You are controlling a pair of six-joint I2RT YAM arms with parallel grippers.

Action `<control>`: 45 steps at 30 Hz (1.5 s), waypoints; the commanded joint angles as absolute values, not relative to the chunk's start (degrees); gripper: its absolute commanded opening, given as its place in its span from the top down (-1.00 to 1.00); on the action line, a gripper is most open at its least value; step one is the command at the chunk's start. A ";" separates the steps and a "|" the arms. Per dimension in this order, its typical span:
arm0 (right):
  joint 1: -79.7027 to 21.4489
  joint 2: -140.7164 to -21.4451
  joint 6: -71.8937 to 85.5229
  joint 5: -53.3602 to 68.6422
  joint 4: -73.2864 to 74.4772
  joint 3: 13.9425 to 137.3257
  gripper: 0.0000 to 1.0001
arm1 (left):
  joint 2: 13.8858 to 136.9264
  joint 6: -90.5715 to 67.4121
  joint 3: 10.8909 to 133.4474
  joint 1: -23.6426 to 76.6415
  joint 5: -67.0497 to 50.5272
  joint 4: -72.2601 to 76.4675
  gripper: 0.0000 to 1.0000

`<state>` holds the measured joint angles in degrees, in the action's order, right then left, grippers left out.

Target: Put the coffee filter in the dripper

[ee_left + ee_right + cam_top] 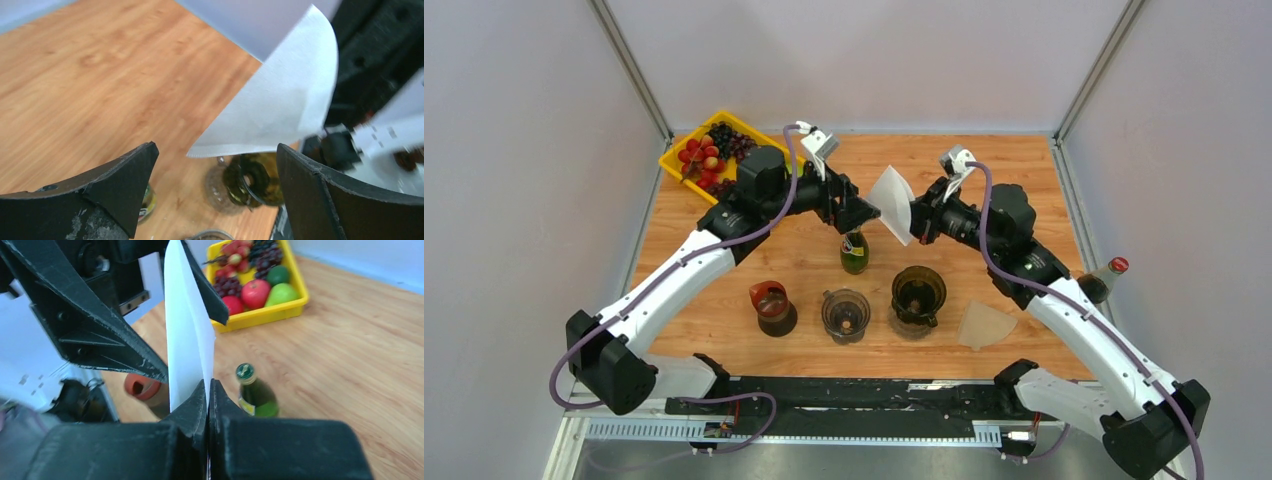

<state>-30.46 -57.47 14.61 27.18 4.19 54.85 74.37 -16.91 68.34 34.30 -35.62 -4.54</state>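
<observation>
The work surface is a wooden table (724, 260) enclosed by pale walls, with a yellow tray (686, 150) of fruit in its far left corner. Three vessels stand in a row near the arm bases: a red-brown dripper (772, 306) on the left, a clear dripper (845, 316) in the middle and a dark dripper (918, 297) on the right. A green bottle (854, 251) stands upright just beyond the clear dripper. A pale cone-shaped paper (986, 325) lies flat on the table to the right of the dark dripper, and a red-capped bottle (1106, 277) sits at the right edge of the table. The coffee filter (892, 205) is a white folded paper held in the air above the table centre, between the two grippers, clear of all three drippers. The right gripper (208, 390) is clamped on the filter's right edge, with its jaws pressed together on the paper. The left gripper (215, 150) stands with its jaws wide apart, one finger on each side of the filter. Whether either finger touches the paper cannot be determined. From the left wrist view, the dark dripper appears below the filter's lower edge.
</observation>
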 commanded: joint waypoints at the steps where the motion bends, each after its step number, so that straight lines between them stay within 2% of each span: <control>1: -35.43 -57.76 11.96 3.55 7.24 59.51 1.00 | 72.52 -22.23 74.87 36.95 -12.63 -10.34 -1.00; 5: -40.55 -60.56 11.77 -13.29 9.53 62.64 1.00 | 73.41 -22.95 78.06 39.91 -5.75 -10.53 -1.00; 7: -42.06 -61.94 11.08 -16.01 10.36 64.56 1.00 | 74.74 -23.01 79.70 41.00 -5.03 -10.69 -1.00; 24: -45.47 -66.64 8.14 -18.29 11.22 66.64 1.00 | 81.43 -28.91 86.81 42.90 -4.43 -10.35 -1.00; 38: -45.94 -66.92 10.74 -23.72 12.93 68.13 1.00 | 80.13 -25.50 84.00 45.69 4.07 -12.11 -1.00; 45: -45.90 -66.27 12.13 -22.03 14.13 68.37 1.00 | 79.29 -23.45 83.14 45.69 10.97 -14.08 -1.00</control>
